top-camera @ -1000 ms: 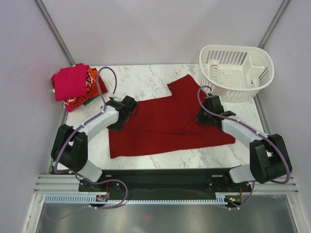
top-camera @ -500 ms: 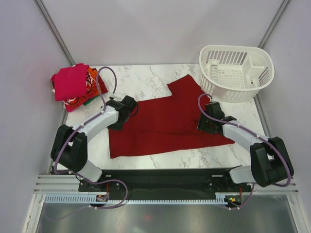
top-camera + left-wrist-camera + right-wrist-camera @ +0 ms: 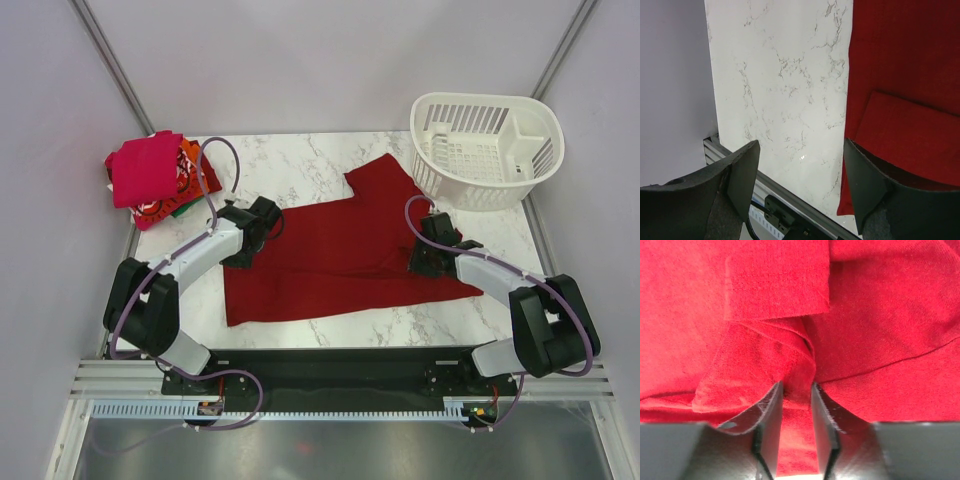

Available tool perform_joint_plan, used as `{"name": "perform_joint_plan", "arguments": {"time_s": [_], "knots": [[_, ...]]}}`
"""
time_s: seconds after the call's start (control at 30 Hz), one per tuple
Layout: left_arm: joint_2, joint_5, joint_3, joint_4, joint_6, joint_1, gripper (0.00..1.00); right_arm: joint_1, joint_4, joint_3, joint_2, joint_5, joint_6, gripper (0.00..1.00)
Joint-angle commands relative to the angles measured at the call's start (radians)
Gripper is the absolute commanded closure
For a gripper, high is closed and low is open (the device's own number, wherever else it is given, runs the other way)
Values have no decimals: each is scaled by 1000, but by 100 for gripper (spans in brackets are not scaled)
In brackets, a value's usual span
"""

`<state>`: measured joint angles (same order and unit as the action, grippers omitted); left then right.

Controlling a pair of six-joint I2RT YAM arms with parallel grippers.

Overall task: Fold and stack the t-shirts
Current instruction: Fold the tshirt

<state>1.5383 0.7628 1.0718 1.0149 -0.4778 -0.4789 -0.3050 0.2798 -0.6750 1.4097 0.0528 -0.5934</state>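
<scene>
Right tool (image 3: pixel 796 387) has shifted toward the near edge of the bench (image 3: pixel 300 165), closing on a fold of the dark red t-shirt (image 3: pixel 340 250) for folding; left tool (image 3: pixel 800 150) spread.

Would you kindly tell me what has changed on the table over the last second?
The right gripper slid a little toward the near edge of the table over the dark red t-shirt and is now closing on a raised fold of it. The left gripper stayed open at the shirt's left edge. The stack of folded t-shirts and the white basket did not move.
</scene>
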Motion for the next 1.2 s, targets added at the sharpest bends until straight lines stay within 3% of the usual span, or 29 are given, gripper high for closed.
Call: {"name": "perform_joint_plan", "arguments": {"time_s": [0.0,0.07,0.2,0.4,0.53,0.7,0.73,0.77,0.87,1.17], "knots": [[-35,20,-6,-33,-24,0,25,-2,-39,5,5,-11,-8,72],[-33,20,-6,-32,-22,0,25,-3,-41,5,2,-11,-6,85],[-38,20,-7,-32,-24,0,25,-3,-36,-12,-3,-21,-3,100],[-43,18,-9,-33,-25,0,25,-3,-18,-124,-23,-34,-3,100],[-44,20,-9,-33,-24,0,25,-13,-4,-268,82,-80,7,99],[-44,18,-10,-33,-22,2,25,-37,-24,-380,210,-183,39,76],[-41,17,-10,-32,-24,2,25,-40,-37,-408,250,-233,49,67],[-43,17,-9,-32,-24,3,25,-42,-37,-425,270,-251,59,46],[-40,16,-9,-32,-22,3,25,-42,-25,-475,321,-266,99,28],[-24,-62,42,-44,-7,13,25,-43,10,-655,322,-122,133,21]]}}
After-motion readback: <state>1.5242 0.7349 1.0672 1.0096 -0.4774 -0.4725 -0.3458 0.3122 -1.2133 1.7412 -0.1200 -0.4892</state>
